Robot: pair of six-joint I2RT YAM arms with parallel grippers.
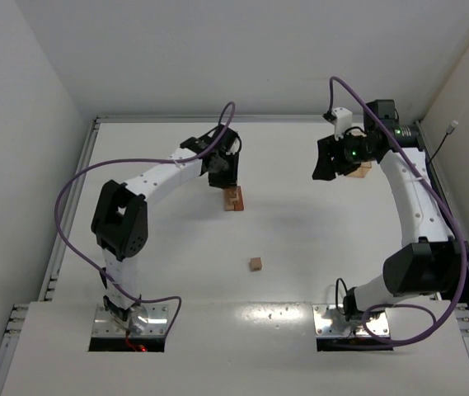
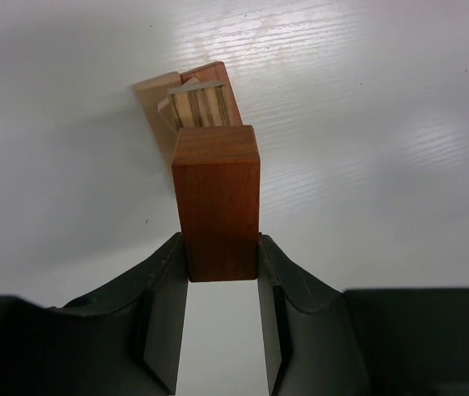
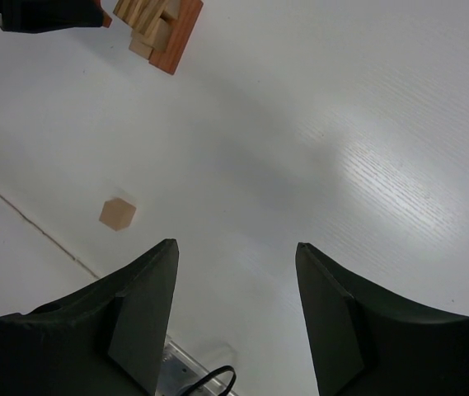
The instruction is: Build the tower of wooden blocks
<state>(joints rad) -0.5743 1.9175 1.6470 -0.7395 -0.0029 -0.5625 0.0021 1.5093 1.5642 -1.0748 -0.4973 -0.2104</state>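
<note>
- The left gripper (image 2: 222,252) was clamped on a reddish-brown block (image 2: 216,198), with the tower (image 2: 204,101) just beyond the block's far end.
- The right gripper (image 3: 234,257) hung with its jaws spread and nothing between them, a loose tan cube (image 3: 117,214) well apart from it.

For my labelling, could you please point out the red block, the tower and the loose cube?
red block (image 2: 216,206): left wrist view, front face.
tower (image 1: 233,199): top view, its top.
loose cube (image 1: 255,264): top view, top face.
</note>
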